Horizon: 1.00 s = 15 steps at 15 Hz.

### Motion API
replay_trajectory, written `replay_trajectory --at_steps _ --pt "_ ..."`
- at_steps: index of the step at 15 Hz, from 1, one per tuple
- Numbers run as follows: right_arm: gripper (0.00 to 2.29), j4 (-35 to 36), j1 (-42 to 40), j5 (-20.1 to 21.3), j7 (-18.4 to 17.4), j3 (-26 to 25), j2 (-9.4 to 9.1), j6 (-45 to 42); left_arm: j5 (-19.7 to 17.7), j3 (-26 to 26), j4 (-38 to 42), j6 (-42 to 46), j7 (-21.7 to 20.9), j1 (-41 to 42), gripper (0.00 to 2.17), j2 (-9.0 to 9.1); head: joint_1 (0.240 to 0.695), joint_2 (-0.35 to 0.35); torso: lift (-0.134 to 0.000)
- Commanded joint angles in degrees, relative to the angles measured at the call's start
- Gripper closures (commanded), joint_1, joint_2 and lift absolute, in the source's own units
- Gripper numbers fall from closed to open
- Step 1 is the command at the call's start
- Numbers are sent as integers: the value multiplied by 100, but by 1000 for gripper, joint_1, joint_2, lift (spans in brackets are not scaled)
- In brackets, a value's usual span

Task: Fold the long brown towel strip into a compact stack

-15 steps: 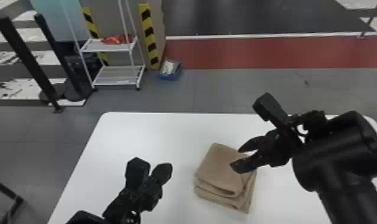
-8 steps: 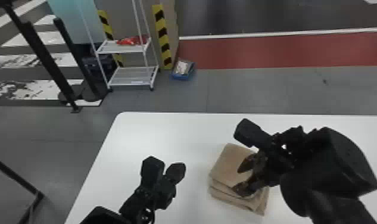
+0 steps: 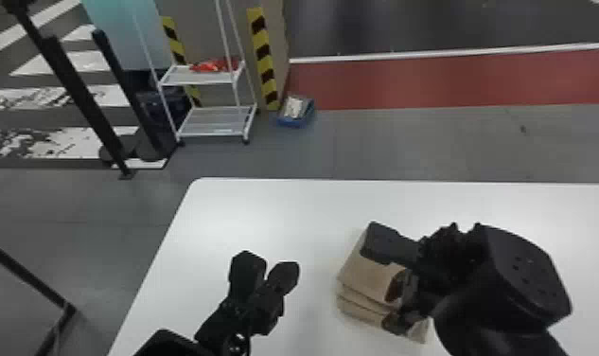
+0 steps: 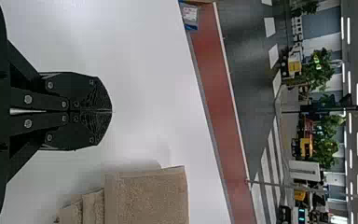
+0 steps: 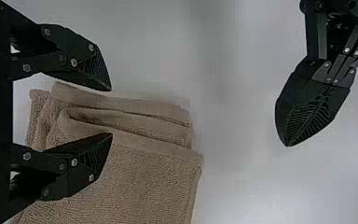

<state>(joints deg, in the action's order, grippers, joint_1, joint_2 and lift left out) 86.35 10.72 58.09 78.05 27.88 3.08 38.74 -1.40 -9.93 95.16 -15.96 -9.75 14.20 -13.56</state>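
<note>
The right gripper [image 3: 391,305] stood half open above the folded brown towel [image 3: 366,279], one finger [image 5: 86,161] over its layers; whether they touched, I couldn't tell; the left gripper [image 3: 287,271] was closed, empty, beside the towel; this lay on the white table [image 3: 265,218].

The right wrist view shows the brown towel [image 5: 144,186] folded into a stack on the white worktop [image 5: 247,186], its layered edges and a rounded fold exposed. The right pincer [image 3: 381,279] has its two black fingers [image 5: 81,156] spread apart: one overlaps the towel's broad face, while the other's tip is beside the outer layers; whether either touches cannot be told. Well apart from the towel, the left pincer [image 3: 267,270] is over bare worktop, its ribbed fingers [image 5: 307,112] together.
</note>
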Motion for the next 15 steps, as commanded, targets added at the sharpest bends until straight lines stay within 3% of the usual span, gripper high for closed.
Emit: replay_trajectory --at_steps 1,8,15 --pt "653 -110 9 150 28 16 0 -116 0 0 -15 0 0 4 1322 -15 695 169 0" --pt "711 -110 35 221 28 -134 0 -63 9 -27 -15 18 -9 -5 1322 -15 695 152 0" --pt "1008 -136 62 317 28 -406 140 -98 35 -44 -7 -35 -9 -31 1322 -6 695 123 0"
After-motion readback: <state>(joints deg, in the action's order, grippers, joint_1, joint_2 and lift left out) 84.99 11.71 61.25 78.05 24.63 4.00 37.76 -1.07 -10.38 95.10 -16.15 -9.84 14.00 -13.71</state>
